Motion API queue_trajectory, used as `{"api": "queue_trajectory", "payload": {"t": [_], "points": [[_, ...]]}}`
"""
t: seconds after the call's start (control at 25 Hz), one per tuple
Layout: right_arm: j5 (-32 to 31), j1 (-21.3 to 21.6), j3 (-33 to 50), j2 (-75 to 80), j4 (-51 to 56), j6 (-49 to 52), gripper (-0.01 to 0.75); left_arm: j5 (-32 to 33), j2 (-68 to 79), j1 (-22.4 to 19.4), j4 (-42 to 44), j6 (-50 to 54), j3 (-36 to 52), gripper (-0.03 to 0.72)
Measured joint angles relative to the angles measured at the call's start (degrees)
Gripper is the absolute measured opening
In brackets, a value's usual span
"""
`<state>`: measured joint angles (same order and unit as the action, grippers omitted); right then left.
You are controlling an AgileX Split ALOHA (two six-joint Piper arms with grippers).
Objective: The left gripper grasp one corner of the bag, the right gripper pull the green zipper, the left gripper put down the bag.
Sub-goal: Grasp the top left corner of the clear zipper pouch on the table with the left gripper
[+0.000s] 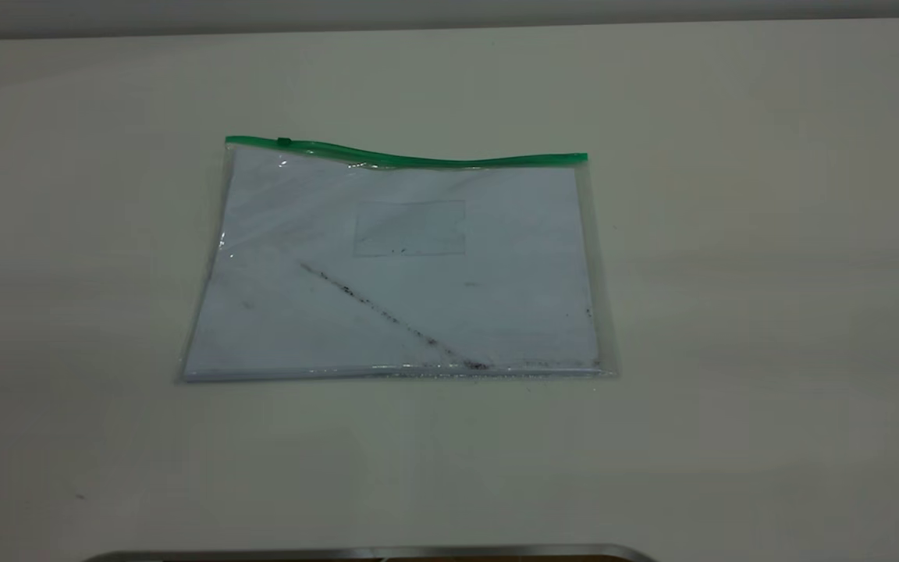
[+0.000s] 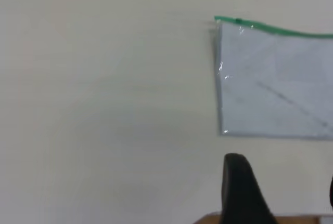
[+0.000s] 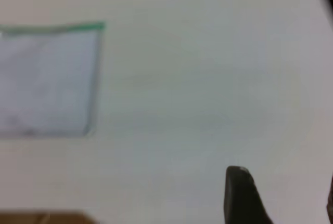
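Both arms outside the exterior view, left end effector [image 2: 281,193] cut off by its wrist view's edge, right end effector [image 3: 281,195] likewise, bag [image 2: 276,81] running past the frame edge, bag's printing too faint to read, slider tab [image 1: 284,141] tiny

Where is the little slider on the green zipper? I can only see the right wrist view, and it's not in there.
Observer: The slider sits near the left-arm end of the green zipper, outside your picture.
Operator: Is the other gripper holding the bag?
Observer: No. The left gripper is open and apart from the bag, which lies flat.
Operator: Is the bag clean?
Observer: Not quite. A dark smudge line runs diagonally across its front.
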<state>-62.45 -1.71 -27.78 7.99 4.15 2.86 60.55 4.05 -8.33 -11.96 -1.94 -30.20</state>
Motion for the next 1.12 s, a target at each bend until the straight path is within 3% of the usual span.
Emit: {"api": "queue_trajectory", "payload": {"t": [0.32,0.52,0.64,0.8,0.92,1.12], "points": [[17.9,0.0,-0.5,28.2,13.4,-24.1,0.455,-7.1,27.3,0.0,-0.5,-3.7,-5.6,0.467],[25.8,0.0,-2.4,45.9,35.0,-47.8,0.543,-16.9,44.5,0.0,-6.0,-14.1,-7.1,0.515],[27.7,-2.3,-5.6,56.2,48.7,-62.3,0.56,-24.2,54.9,0.0,-15.1,-23.1,-7.3,0.569],[29.7,-8.3,-12.2,70.9,60.8,-74.2,0.562,-30.3,69.0,0.0,-29.7,-38.9,-7.9,0.587],[30.6,-12.9,-18.6,81.6,65.7,-77.0,0.562,-31.9,79.2,0.0,-39.5,-50.6,-10.7,0.586],[29.1,-15.7,-29.1,95.3,69.0,-77.5,0.558,-33.1,95.9,0.0,-52.3,-64.6,-20.4,0.586]]}}
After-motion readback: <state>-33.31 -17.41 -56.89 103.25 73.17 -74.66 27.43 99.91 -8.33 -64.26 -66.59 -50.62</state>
